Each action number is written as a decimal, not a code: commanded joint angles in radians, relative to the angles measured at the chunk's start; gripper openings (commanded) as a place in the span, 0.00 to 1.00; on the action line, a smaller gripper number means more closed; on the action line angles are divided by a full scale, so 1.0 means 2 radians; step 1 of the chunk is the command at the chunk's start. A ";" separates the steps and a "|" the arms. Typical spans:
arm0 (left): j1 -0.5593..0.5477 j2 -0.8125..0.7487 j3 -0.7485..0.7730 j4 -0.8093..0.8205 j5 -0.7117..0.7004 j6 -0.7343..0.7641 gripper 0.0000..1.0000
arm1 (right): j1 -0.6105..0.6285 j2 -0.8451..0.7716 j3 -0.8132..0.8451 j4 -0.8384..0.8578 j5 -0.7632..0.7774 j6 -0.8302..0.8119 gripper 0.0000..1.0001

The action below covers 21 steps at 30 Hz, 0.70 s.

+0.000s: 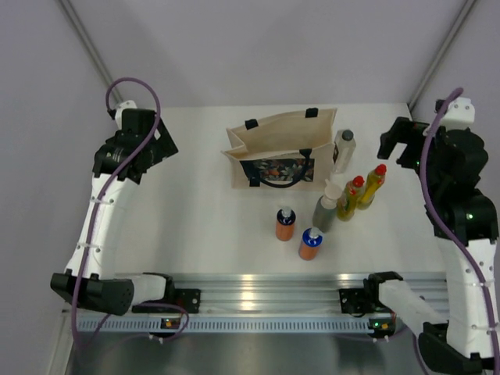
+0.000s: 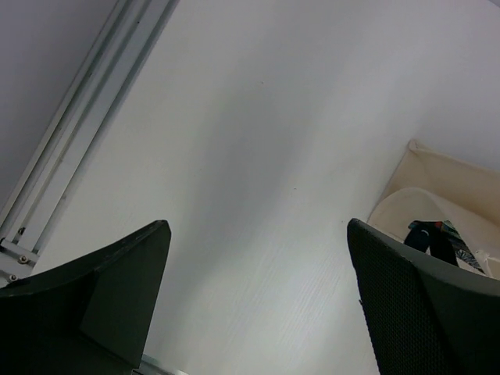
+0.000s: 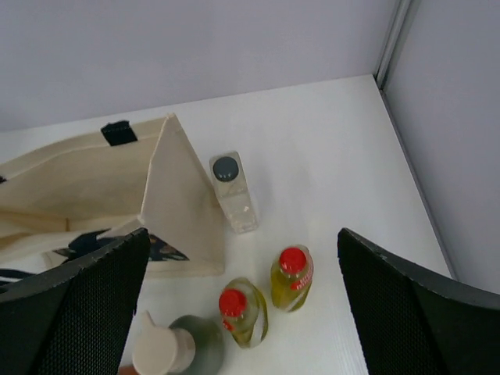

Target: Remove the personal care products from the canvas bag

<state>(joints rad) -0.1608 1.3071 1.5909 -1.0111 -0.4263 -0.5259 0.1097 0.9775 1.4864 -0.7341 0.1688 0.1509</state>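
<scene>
The beige canvas bag (image 1: 280,139) stands at the back middle of the table, its floral panel facing the arms. Six personal care products stand outside it on the table. A pale bottle with a dark cap (image 1: 344,148) is by its right side. Two yellow bottles with red caps (image 1: 373,186) (image 1: 350,197) and a grey-green one (image 1: 326,209) are in front of that. Two orange bottles (image 1: 285,224) (image 1: 310,244) are nearer the arms. My right gripper (image 3: 244,236) hovers open above the yellow bottles (image 3: 291,277), holding nothing. My left gripper (image 2: 258,230) is open over bare table, left of the bag (image 2: 445,195).
An aluminium rail (image 1: 258,301) runs along the near edge with both arm bases on it. Grey walls and corner posts (image 1: 86,47) close in the back and sides. The right wall stands close to the yellow bottles.
</scene>
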 commanded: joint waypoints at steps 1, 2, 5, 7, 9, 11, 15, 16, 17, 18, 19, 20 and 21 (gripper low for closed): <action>-0.002 -0.042 -0.045 -0.004 -0.012 0.022 0.99 | 0.004 -0.073 -0.061 -0.064 0.020 0.004 0.99; -0.003 -0.049 -0.058 -0.006 -0.010 0.024 0.99 | 0.004 -0.090 -0.075 -0.065 0.030 0.004 0.99; -0.006 -0.076 -0.100 -0.008 0.004 0.016 0.99 | 0.004 -0.143 -0.111 -0.088 0.038 -0.016 1.00; -0.006 -0.091 -0.124 -0.008 0.015 0.013 0.99 | 0.004 -0.170 -0.130 -0.101 0.018 -0.025 0.99; -0.007 -0.101 -0.136 -0.008 0.010 0.009 0.99 | 0.005 -0.181 -0.146 -0.127 0.010 -0.024 1.00; -0.011 -0.111 -0.142 -0.008 -0.006 0.009 0.99 | 0.004 -0.190 -0.157 -0.144 0.005 -0.014 1.00; -0.014 -0.132 -0.151 -0.011 -0.027 0.011 0.99 | 0.004 -0.204 -0.176 -0.161 -0.002 0.013 0.99; -0.014 -0.146 -0.160 -0.011 -0.028 0.007 0.99 | 0.004 -0.206 -0.173 -0.163 0.004 0.014 1.00; -0.014 -0.153 -0.164 -0.011 -0.028 0.004 0.99 | 0.005 -0.206 -0.170 -0.165 0.009 0.017 0.99; -0.015 -0.161 -0.169 -0.010 -0.025 0.004 0.99 | 0.004 -0.207 -0.170 -0.169 0.011 0.021 0.99; -0.015 -0.173 -0.173 -0.011 -0.024 0.004 0.99 | 0.004 -0.200 -0.170 -0.179 0.005 0.030 0.99; -0.016 -0.178 -0.174 -0.011 -0.025 0.006 0.99 | 0.005 -0.199 -0.168 -0.186 0.002 0.035 0.99; -0.016 -0.183 -0.175 -0.011 -0.034 0.008 0.99 | 0.004 -0.197 -0.167 -0.191 0.001 0.043 0.99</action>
<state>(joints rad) -0.1875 0.9848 1.2488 -1.0355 -0.4507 -0.5102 0.1097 0.5823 1.1263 -1.0546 0.1795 0.1837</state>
